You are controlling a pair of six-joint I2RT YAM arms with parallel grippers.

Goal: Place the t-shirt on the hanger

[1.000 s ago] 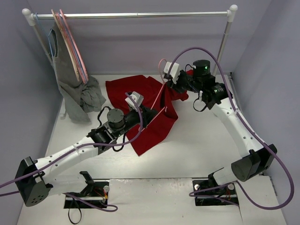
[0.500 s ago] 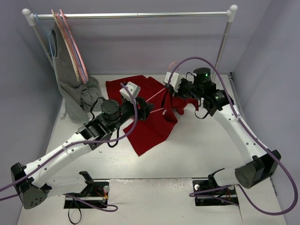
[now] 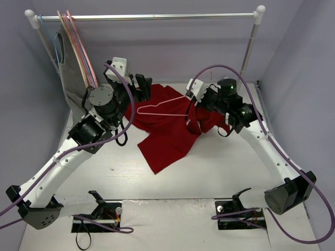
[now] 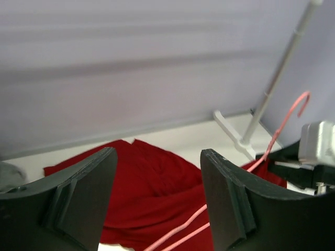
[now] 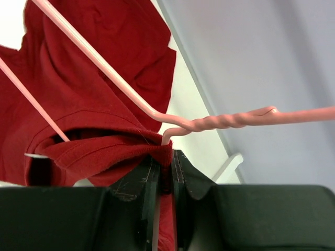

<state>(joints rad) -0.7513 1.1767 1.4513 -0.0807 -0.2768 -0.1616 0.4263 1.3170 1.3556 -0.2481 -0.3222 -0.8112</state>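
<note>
**Right arm pinches shirt, left arm up and empty**

The red t-shirt [image 3: 170, 138] lies crumpled mid-table [image 3: 220, 167], one part lifted toward the right. The right gripper [image 5: 165, 157] is clamped tight on a folded hem of the cloth. The pink hanger [image 5: 225, 120] has its twisted neck just above those fingertips, and its triangle lies across the shirt's upper part. The left gripper [image 4: 158, 157] is raised over the shirt's far-left edge with its fingers spread wide and nothing between them. A grey garment [image 3: 89, 107] hangs off the rail [image 3: 157, 16] at the far left.
</note>
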